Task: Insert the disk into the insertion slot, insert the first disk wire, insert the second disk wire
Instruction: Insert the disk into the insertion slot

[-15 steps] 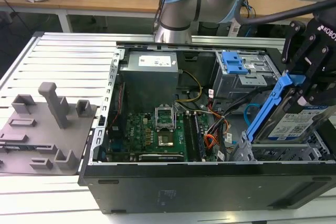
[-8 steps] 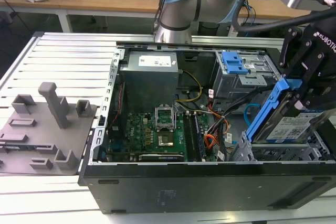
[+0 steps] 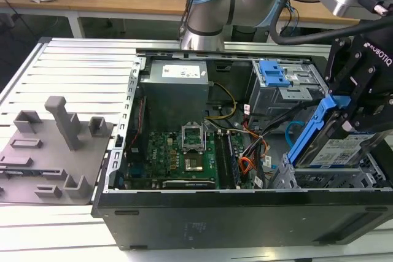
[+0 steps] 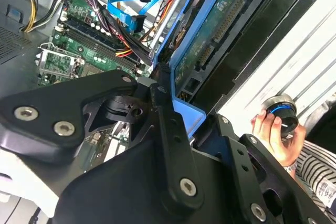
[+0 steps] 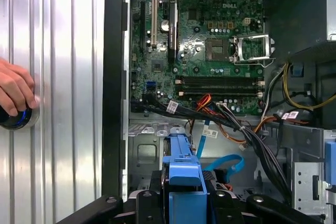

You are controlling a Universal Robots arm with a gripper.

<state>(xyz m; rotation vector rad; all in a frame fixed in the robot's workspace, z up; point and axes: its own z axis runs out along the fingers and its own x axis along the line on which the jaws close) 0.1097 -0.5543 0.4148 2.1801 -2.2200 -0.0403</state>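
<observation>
In the exterior view my gripper is shut on the disk, a drive in a blue bracket. The disk hangs tilted, its lower end just above the insertion slot, a low silver perforated cage at the case's near corner on the exterior view's right. In the second wrist view the disk's green circuit side shows beyond my gripper. The second disk wire, a light-blue flat loop, lies loose behind the slot. Thin red-and-dark strands, which may be the first disk wire, run past the motherboard.
A taller grey cage with a blue clip stands behind the slot. An orange cable loop lies by the motherboard. A grey fixture plate sits at the exterior view's left. A person's hand holds a knob outside the case.
</observation>
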